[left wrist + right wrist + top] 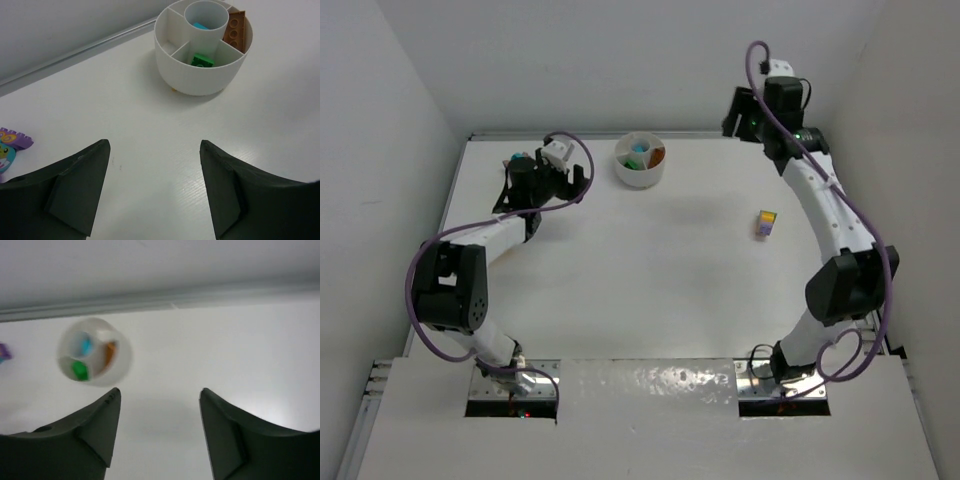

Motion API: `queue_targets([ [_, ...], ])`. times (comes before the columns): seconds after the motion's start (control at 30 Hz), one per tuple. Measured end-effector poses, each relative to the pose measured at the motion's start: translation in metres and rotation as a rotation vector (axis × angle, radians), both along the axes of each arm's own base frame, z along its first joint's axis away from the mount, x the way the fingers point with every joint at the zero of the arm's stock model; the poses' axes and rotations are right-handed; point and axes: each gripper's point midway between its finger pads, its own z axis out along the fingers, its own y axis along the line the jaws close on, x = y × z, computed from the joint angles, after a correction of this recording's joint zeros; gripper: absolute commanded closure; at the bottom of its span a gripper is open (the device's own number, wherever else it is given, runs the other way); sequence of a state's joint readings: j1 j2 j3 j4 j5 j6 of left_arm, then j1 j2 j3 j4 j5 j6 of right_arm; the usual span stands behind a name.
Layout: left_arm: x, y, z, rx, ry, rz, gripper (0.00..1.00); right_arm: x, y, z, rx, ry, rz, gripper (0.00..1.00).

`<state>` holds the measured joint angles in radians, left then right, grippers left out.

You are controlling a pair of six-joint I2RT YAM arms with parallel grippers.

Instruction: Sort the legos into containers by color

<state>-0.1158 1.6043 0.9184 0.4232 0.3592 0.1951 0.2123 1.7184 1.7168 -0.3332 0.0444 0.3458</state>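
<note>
So left gripper (152, 148) and right gripper (160, 392) are both spread, empty; I'd center right over the lego (766, 222) before pinching.

Looks like a robotics lab test cell to me, definitely not a home or kitchen. You've got a plain white table (650, 290) boxed in by bare white walls (620, 60) at the left, top and right of the overhead view. Two small robot arms, the left arm (470, 260) and right arm (830, 215), are bolted down beside a shiny metal plate (650, 378) along the bottom edge, with purple cables (753, 62) looping along them. The props include a white divided dish (640, 172) at top centre and a toy brick (766, 222) right of the middle.
</note>
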Motion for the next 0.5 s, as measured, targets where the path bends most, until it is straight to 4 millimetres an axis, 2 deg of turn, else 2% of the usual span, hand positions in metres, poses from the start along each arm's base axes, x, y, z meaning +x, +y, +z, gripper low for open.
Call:
queue_targets([
  [0.07, -0.001, -0.001, 0.001, -0.006, 0.001, -0.003, 0.29, -0.017, -0.045, -0.035, -0.004, 0.145, -0.148, 0.33],
  [0.1, -0.001, -0.001, 0.001, -0.009, 0.002, -0.005, 0.29, -0.026, -0.059, -0.054, -0.004, 0.220, -0.212, 0.10],
  [0.13, -0.001, -0.002, 0.001, -0.013, 0.004, -0.008, 0.29, -0.038, -0.081, -0.092, -0.012, 0.333, -0.294, 0.01],
  [0.23, -0.002, -0.004, 0.001, -0.021, 0.007, -0.017, 0.29, -0.090, -0.116, -0.191, -0.081, 0.639, -0.431, 0.01],
  [0.3, -0.003, -0.005, 0.002, -0.025, 0.008, -0.020, 0.29, -0.122, -0.126, -0.234, -0.124, 0.791, -0.472, 0.01],
  [0.37, -0.003, -0.005, 0.002, -0.025, 0.007, -0.020, 0.29, -0.139, -0.130, -0.253, -0.156, 0.875, -0.489, 0.01],
  [0.5, -0.005, -0.004, 0.007, -0.026, -0.003, -0.019, 0.29, -0.129, -0.134, -0.260, -0.185, 0.877, -0.491, 0.01],
])
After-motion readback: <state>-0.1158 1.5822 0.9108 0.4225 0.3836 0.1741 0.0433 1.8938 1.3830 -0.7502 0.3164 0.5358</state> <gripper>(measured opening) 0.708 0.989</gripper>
